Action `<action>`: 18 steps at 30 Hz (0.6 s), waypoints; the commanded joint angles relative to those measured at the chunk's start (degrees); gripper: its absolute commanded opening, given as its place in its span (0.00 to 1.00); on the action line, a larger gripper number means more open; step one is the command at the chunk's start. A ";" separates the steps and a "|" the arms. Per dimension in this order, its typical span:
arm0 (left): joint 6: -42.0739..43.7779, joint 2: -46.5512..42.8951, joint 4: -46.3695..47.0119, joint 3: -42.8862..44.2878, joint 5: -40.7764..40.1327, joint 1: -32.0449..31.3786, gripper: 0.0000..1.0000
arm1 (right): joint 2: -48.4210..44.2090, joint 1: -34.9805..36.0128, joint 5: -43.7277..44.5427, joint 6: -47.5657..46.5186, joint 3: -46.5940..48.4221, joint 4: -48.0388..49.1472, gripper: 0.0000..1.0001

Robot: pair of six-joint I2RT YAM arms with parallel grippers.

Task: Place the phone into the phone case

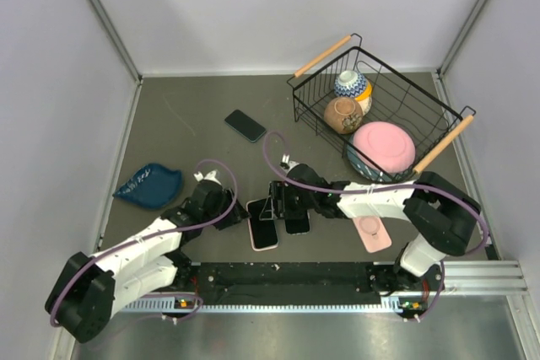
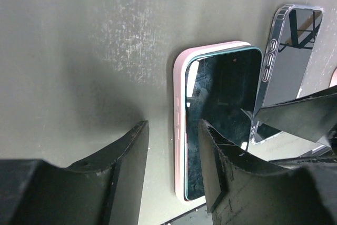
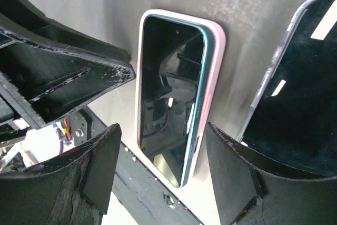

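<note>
Stretching across all three views is a scuffed dark grey table (image 1: 186, 115), walled by pale panels. Standing at its far right corner is a black wire basket with wooden handles (image 1: 322, 56), and it is holding a pink round bowl (image 1: 384, 146) turned upside down, a brown cup (image 1: 342, 114) and a blue-and-white patterned bowl (image 1: 349, 83). Both arms are reaching in from the near edge and meeting at the middle of the table. A dark blue leaf-shaped dish (image 1: 150, 185) is lying near the left wall, well apart from everything else.

A pale pink rounded item (image 1: 371, 233) is showing under the right arm; I cannot tell what it is. A bare black phone (image 1: 245, 125) is lying flat on its own left of the basket, beyond the arms.

A dark-screened phone with a teal edge (image 2: 221, 98) is sitting face up inside a pink phone case (image 2: 179, 130), flat on the table. In the right wrist view, the teal edge is showing inside the pink rim along one long side. Just beside it, a second phone in a clear case (image 2: 289, 61) is lying face up.

The left gripper (image 2: 172, 127) is hovering over one long side of the pink case, its fingers spread and pinching nothing. The right gripper (image 3: 163, 130) is hanging above the same phone, likewise spread wide and gripping nothing.
</note>
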 commanded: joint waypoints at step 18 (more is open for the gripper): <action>0.79 3.96 5.82 0.10 6.77 0.85 0.39 | 3.50 0.10 -5.41 6.34 -5.62 20.15 0.70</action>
